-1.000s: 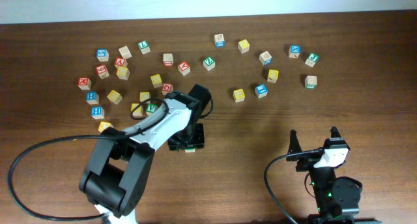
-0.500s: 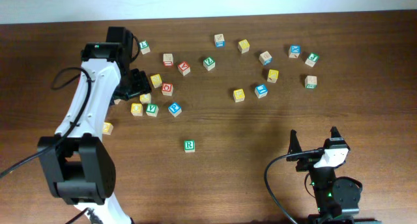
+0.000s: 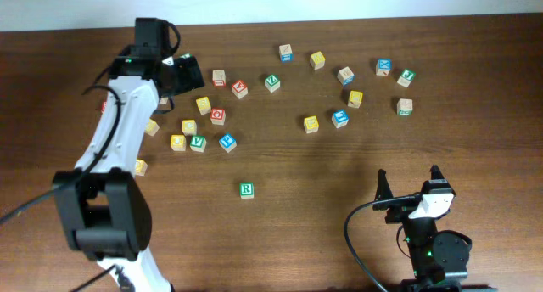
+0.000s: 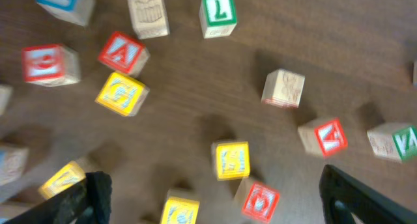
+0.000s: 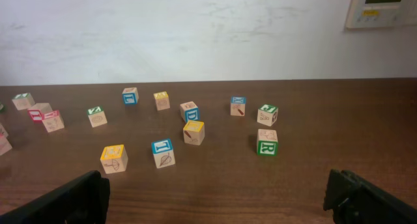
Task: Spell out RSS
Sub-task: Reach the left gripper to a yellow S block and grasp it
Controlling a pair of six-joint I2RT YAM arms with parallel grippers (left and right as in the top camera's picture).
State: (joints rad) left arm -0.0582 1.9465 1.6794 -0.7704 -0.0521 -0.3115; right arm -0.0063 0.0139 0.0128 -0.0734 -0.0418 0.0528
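The R cube (image 3: 246,189), a green R on a pale green-framed face, stands alone at the table's middle. Several yellow cubes lie in the left cluster, such as one (image 3: 203,104) below my left gripper (image 3: 187,71); their letters are too small to read. In the left wrist view the jaws (image 4: 215,196) are open and empty above blurred cubes, with yellow ones (image 4: 231,160) (image 4: 122,94) between and ahead of them. I cannot tell which are S. My right gripper (image 3: 408,183) is open and empty at the front right; it also shows in its wrist view (image 5: 215,198).
Red, blue and green letter cubes are mixed into the left cluster (image 3: 218,115). A second group lies at the back right (image 3: 339,117). In the right wrist view a green cube (image 5: 266,146) there shows a white R on its side.
My left gripper has left the R cube at the table's middle and swung back-left over the cluster. The right arm has not moved.
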